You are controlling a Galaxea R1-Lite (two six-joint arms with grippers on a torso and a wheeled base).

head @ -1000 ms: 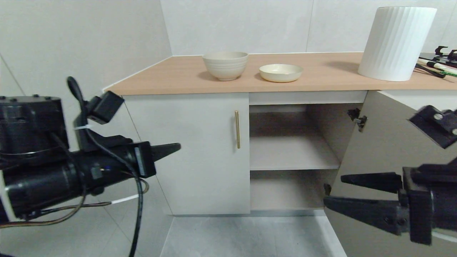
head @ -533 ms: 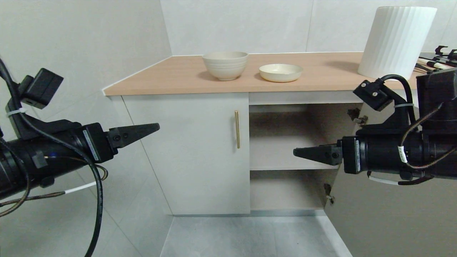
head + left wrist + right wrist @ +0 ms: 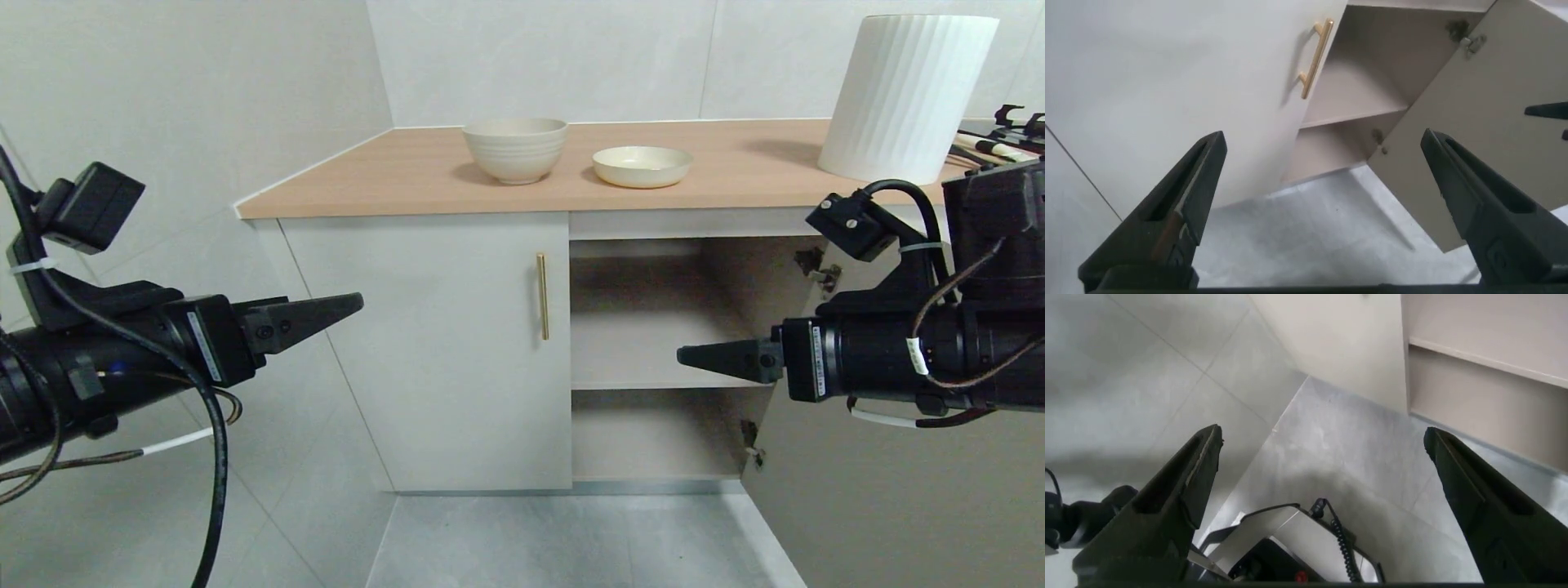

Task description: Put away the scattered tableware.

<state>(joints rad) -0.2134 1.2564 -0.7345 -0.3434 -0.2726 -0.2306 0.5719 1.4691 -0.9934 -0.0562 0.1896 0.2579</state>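
**Tableware on worktop, cupboard open, pick-up not yet begun**

- Items to stow: deep ribbed bowl [image 3: 516,149] and shallow dish [image 3: 642,166], near each other but not touching, upright on the wooden worktop [image 3: 384,184] above the cupboard.
- Destination, by judgement: right-hand compartment with bare shelf [image 3: 663,353], open door [image 3: 882,498] swung out; left-hand door [image 3: 441,351] shut.
- Left gripper [image 3: 355,304]: released, fingers spread wide, empty; low before the shut door, well below the bowl.
- Right gripper [image 3: 684,356]: likewise spread and empty; at shelf height before the opening.
- Step in hand: approach only, nothing grasped.
- Next move, likely: raise one arm to worktop height, straddle the rim of bowl or dish, close, then lower onto the shelf clear of the worktop edge.
- Also present: tall white ribbed cylinder [image 3: 906,98], far right on the worktop.
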